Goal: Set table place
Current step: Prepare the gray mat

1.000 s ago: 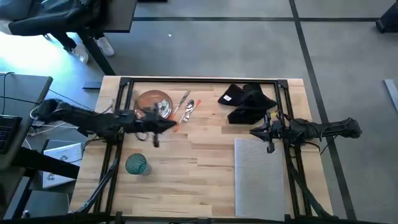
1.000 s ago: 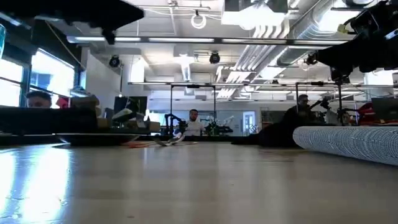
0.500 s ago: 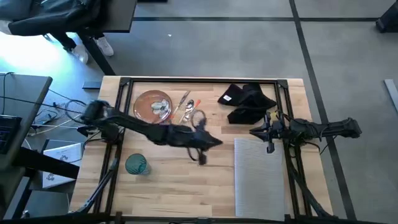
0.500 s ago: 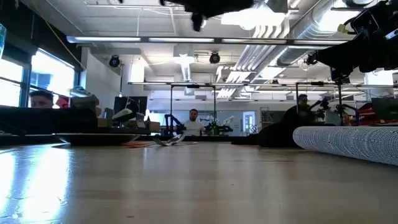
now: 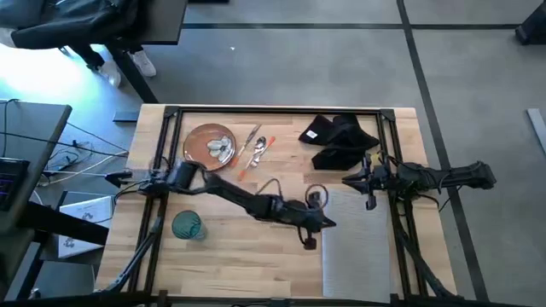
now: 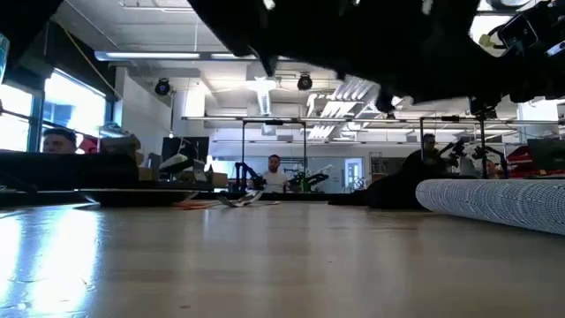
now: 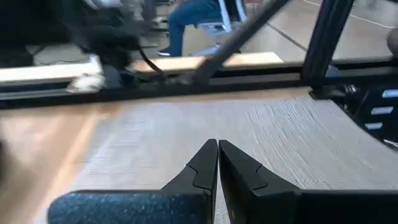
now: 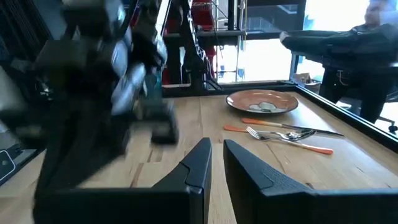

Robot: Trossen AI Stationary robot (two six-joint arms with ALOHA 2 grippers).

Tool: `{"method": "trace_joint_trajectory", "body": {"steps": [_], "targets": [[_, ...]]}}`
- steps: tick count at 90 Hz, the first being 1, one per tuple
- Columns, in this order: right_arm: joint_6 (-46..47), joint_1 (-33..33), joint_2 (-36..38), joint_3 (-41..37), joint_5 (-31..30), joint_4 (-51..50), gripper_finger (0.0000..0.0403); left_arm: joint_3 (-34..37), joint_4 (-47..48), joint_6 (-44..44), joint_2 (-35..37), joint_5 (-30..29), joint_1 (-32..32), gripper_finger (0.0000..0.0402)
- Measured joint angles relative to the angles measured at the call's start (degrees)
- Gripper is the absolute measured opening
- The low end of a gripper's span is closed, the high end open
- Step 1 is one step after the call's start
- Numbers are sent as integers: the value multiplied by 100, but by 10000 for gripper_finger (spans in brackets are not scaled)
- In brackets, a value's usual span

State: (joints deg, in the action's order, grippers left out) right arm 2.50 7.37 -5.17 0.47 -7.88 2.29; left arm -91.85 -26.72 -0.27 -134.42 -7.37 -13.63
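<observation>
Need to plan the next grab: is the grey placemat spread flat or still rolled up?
Mostly spread: the placemat lies as a flat rectangle by the left pincer. The low view shows one edge humped, perhaps curled.

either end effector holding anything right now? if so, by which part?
Nothing is held. The left end effector is shut and empty above the grey placemat; the right end effector hangs empty, fingers slightly apart.
</observation>
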Motion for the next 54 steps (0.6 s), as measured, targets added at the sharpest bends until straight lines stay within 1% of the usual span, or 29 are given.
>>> {"method": "trace_joint_trajectory", "body": {"steps": [13, 22, 34, 54], "targets": [[0, 0, -2, 0, 0, 2, 28, -558, 42, 57, -679, 184, 30, 0], [0, 0, 0, 0, 0, 2, 28, -660, 312, -168, -868, 402, 90, 0], [0, -2, 0, 0, 0, 2, 28, -663, 1421, -254, -782, 451, 103, 0], [0, 0, -1, 0, 0, 2, 28, -678, 3354, -64, -250, 456, -3, 0]]}}
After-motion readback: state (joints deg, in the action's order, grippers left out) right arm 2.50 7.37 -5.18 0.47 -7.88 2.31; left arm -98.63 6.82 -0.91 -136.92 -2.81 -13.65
